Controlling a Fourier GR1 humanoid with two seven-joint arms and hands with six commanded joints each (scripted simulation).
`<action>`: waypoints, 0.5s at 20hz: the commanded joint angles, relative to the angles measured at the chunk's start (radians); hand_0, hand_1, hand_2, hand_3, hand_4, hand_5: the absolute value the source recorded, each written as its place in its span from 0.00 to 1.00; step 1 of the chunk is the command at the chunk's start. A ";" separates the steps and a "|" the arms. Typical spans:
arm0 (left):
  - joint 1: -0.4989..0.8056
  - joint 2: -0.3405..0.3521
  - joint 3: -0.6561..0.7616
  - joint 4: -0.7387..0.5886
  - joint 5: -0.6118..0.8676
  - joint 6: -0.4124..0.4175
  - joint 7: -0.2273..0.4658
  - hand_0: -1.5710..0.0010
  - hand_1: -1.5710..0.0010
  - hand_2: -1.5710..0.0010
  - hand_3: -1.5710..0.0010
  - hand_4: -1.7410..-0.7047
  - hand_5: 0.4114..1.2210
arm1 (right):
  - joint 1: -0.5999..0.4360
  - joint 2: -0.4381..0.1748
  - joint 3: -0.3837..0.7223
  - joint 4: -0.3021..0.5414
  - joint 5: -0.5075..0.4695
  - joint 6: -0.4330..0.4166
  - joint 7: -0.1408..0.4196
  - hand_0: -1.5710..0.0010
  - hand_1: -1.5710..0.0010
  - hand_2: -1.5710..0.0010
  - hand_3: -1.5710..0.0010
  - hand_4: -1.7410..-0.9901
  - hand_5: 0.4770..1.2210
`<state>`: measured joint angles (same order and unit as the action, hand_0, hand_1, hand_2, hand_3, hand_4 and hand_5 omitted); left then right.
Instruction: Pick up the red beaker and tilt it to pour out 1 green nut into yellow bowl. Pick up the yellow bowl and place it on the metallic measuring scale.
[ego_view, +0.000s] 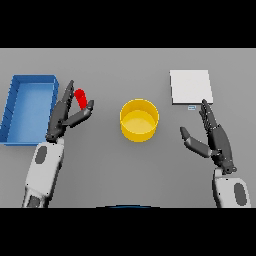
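1. Count: one red beaker (81, 98), one yellow bowl (139, 120), one scale (190, 87), one blue bin (28, 108), two hands. No nut could be made out.
2. The beaker sat left of centre on the grey surface (125, 170), just right of the bin and well apart from the bowl. Its long axis leaned, top end toward the upper left. Which end was the mouth could not be told.
3. The left hand (67, 114) was at the beaker: long fingers lay along its left side, thumb (84, 113) reached up to its lower right. The fingers looked fairly straight, not wrapped round it; whether they touched the beaker was not clear.
4. The right hand (212, 135) rested near the right edge, below the scale, fingers straight and spread, thumb out to the left, holding nothing.
5. The bowl stood upright at centre, round, smooth walls, open top; its inside showed only yellow.
6. The scale was a flat, pale square plate at upper right, with a small label at its near edge.
7. The bin was rectangular, with raised walls, at the far left.
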<state>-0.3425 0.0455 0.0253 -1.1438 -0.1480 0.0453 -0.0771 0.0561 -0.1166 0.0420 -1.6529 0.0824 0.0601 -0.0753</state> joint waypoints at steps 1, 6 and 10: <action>-0.022 -0.001 0.001 0.028 -0.008 0.006 0.007 1.00 1.00 1.00 1.00 0.50 0.27 | -0.004 0.007 0.006 -0.002 0.007 -0.006 0.009 1.00 1.00 1.00 1.00 0.59 0.21; -0.114 -0.005 0.019 0.148 -0.023 0.027 -0.040 1.00 1.00 1.00 1.00 0.47 0.32 | -0.021 0.004 0.000 0.018 0.022 -0.020 0.025 1.00 1.00 1.00 1.00 0.59 0.22; -0.161 -0.022 0.045 0.238 -0.012 0.039 -0.108 1.00 1.00 1.00 1.00 0.40 0.37 | -0.016 0.002 -0.005 0.020 0.013 -0.014 0.006 1.00 1.00 1.00 1.00 0.58 0.23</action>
<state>-0.5033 0.0232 0.0704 -0.9062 -0.1603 0.0838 -0.1858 0.0405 -0.1139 0.0376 -1.6329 0.0949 0.0464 -0.0716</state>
